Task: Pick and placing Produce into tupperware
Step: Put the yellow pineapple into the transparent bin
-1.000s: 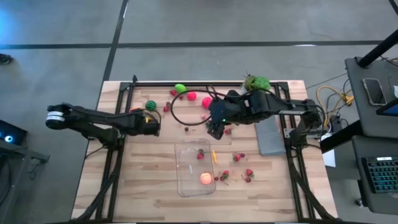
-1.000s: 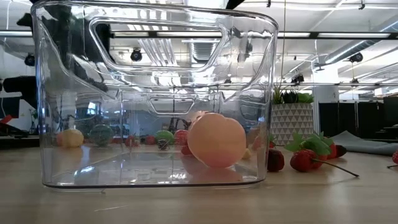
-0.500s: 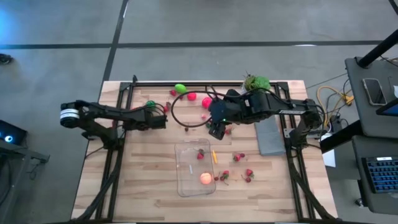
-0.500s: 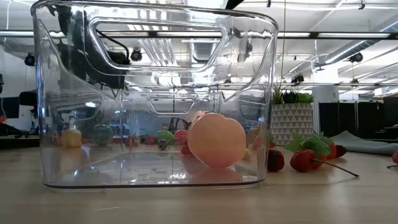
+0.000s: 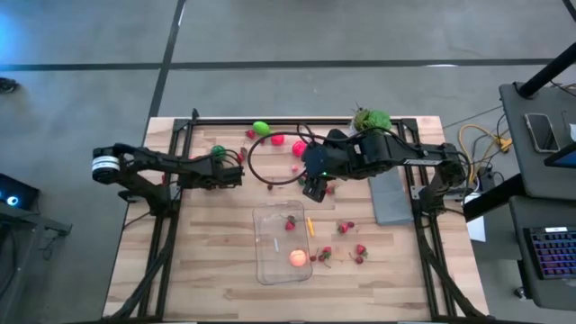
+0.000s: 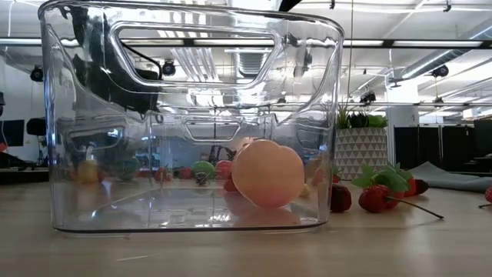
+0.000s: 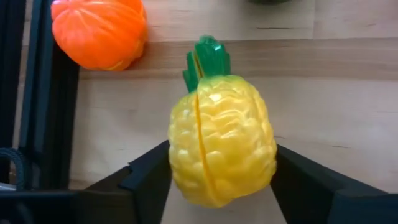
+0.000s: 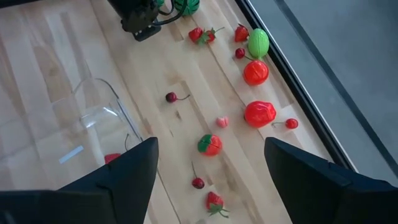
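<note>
The left gripper (image 7: 217,180) is closing on a yellow toy pineapple (image 7: 222,148) at the table's far left, beside an orange fruit (image 7: 99,31); the right gripper (image 8: 208,180), fingers apart, hovers beyond the clear container (image 5: 283,243).

An open-plan office turned robot lab: concrete floor (image 5: 81,36), exposed ducts and strip lights (image 6: 430,54) overhead, a keyboard (image 5: 551,249) and phone (image 5: 543,131) beyond the right claw (image 5: 310,191).
</note>
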Controlling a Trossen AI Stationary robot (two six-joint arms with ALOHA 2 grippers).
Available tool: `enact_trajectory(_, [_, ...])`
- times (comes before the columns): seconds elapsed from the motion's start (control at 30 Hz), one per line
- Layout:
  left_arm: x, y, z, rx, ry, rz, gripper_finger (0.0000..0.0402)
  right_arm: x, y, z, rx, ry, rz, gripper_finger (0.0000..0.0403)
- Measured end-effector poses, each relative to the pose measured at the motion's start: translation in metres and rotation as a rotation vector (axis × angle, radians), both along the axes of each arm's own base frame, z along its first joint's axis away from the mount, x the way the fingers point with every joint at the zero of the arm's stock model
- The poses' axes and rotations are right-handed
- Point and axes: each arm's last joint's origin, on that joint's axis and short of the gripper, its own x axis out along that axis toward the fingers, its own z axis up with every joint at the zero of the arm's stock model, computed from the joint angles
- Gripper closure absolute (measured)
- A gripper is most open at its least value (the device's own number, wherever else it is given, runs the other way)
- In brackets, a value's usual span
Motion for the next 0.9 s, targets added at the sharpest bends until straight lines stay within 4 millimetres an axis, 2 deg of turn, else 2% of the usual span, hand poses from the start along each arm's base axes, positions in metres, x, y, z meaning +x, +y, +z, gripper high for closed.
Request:
enact_trajectory(0.17, [-0.001,0.000,0.000,0.011,0.007,-0.002,0.0219,0.000,0.000,0.000,0.004,-0.003,-0.006,0.0115])
enact_trajectory(0.33, [0.003,0.000,0.005,0.015,-0.005,-0.066,0.0224,0.000,0.000,0.000,0.004,-0.003,-0.006,0.0115])
enact_trajectory(0.43, [0.008,0.001,0.016,0.025,-0.030,-0.143,0.0225,0.000,0.000,0.000,0.009,-0.006,-0.014,0.0118])
enact_trajectory(0.57, [0.017,-0.002,0.041,0.062,-0.103,-0.247,0.0226,-0.001,-0.002,-0.001,0.002,-0.005,-0.063,0.0121])
enact_trajectory(0.67, [0.025,-0.013,0.069,0.103,-0.180,-0.406,0.0226,-0.008,-0.007,0.000,-0.016,0.007,-0.155,0.0122])
enact_trajectory(0.9, [0.034,-0.067,0.133,0.200,-0.521,-0.927,0.0227,-0.027,-0.015,-0.001,0.028,0.038,-0.380,0.0120])
